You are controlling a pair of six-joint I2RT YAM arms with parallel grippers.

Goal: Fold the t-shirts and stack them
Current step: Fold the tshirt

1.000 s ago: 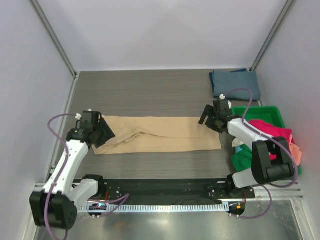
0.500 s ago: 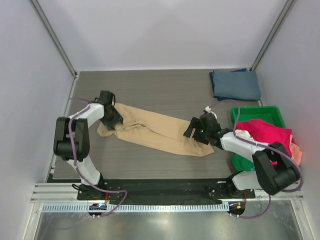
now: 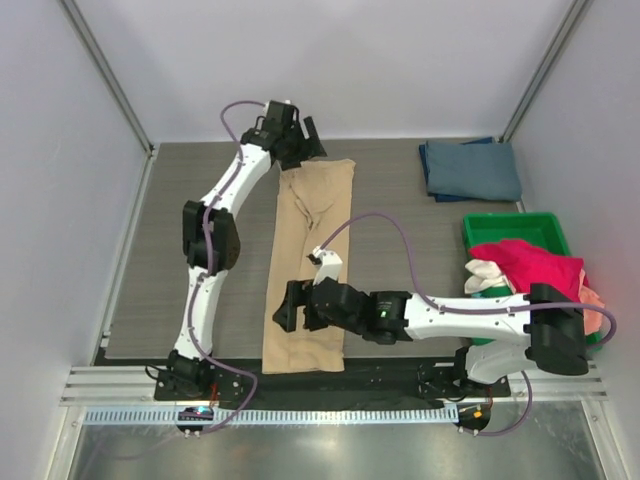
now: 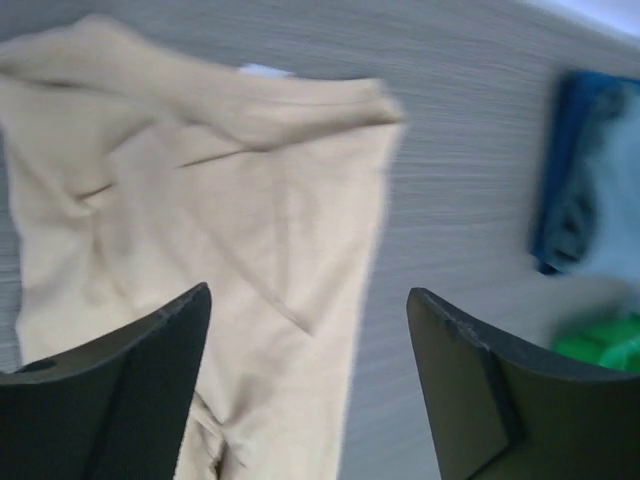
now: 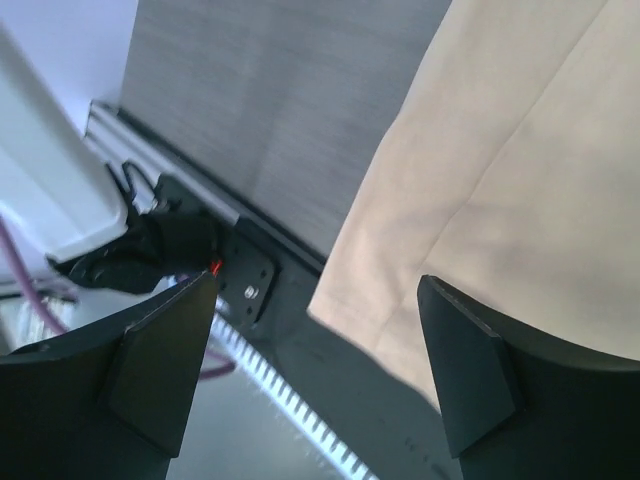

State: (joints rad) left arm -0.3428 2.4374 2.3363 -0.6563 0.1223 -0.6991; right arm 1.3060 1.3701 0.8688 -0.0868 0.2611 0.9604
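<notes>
The tan t-shirt (image 3: 312, 260) lies flat as a long folded strip running from the far side of the table to its near edge. My left gripper (image 3: 303, 143) is open above the strip's far end; the left wrist view shows the tan cloth (image 4: 200, 200) below the wide-apart fingers (image 4: 130, 370) of the gripper (image 4: 308, 295). My right gripper (image 3: 288, 314) is open at the strip's near left edge; the gripper (image 5: 318, 280) hangs over the corner of the cloth (image 5: 500, 180), empty. A folded slate blue-grey t-shirt (image 3: 472, 170) lies at the far right.
A green bin (image 3: 540, 226) at the right holds magenta (image 3: 530, 265), white and peach cloth. The black base rail (image 3: 400, 372) runs along the near edge, under the tan strip's near end. The blue-grey shirt (image 4: 590, 170) and the bin (image 4: 605, 345) show at the right of the left wrist view.
The tan shirt has turned from lying crosswise to lying lengthwise. My left gripper swung to the far end and my right gripper to the near end; both have let go of the cloth.
</notes>
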